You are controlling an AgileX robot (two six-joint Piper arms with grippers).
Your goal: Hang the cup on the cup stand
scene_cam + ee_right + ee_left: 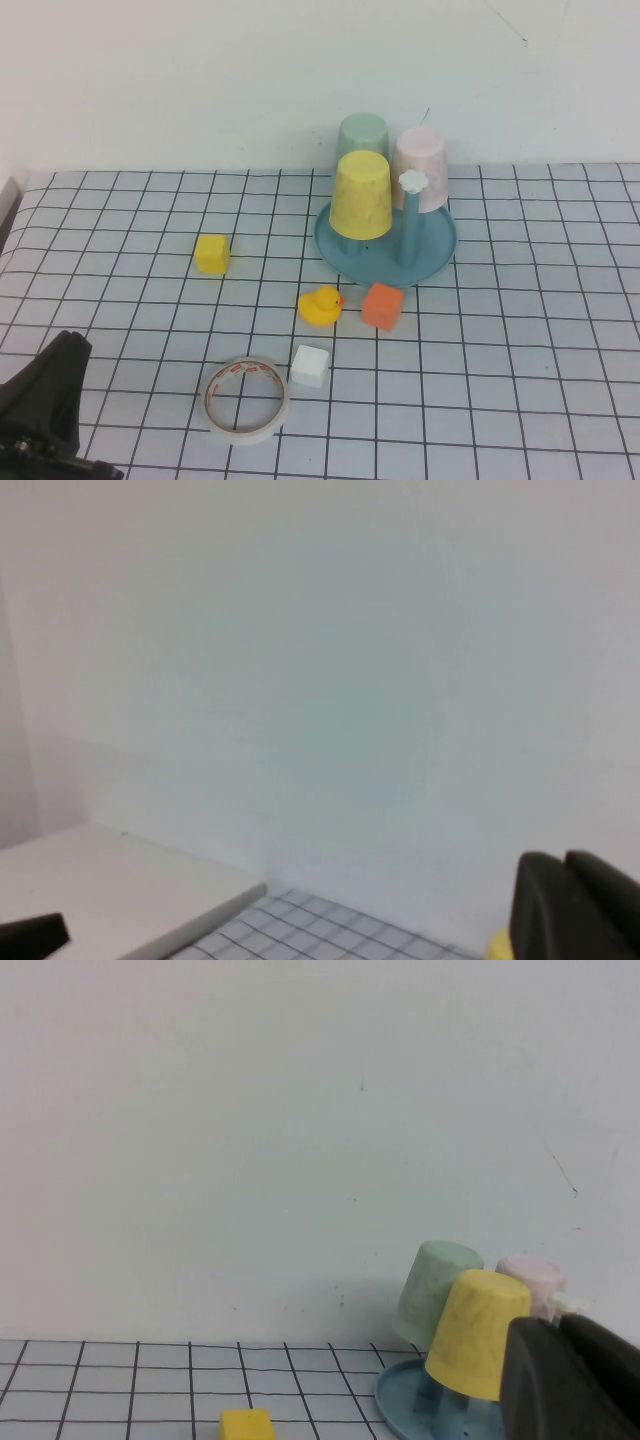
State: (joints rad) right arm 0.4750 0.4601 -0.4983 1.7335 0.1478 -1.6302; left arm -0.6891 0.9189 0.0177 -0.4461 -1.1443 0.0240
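The yellow cup (361, 194) hangs upside down on a peg at the front left of the blue cup stand (433, 262); it also shows in the left wrist view (480, 1333). A bare blue peg with a white flower tip (411, 181) stands to the cup's right. My left gripper (45, 400) is raised at the near left corner, far from the stand, and shows shut and empty in its wrist view (558, 1325). My right gripper (563, 860) is out of the high view; its wrist view shows it shut and empty, facing the wall.
A pale green cup (362, 130) and a pale pink cup (422, 165) hang on the stand's rear pegs. On the checked cloth lie a yellow block (212, 254), a rubber duck (320, 305), an orange block (382, 305), a white block (310, 365) and a tape roll (247, 399).
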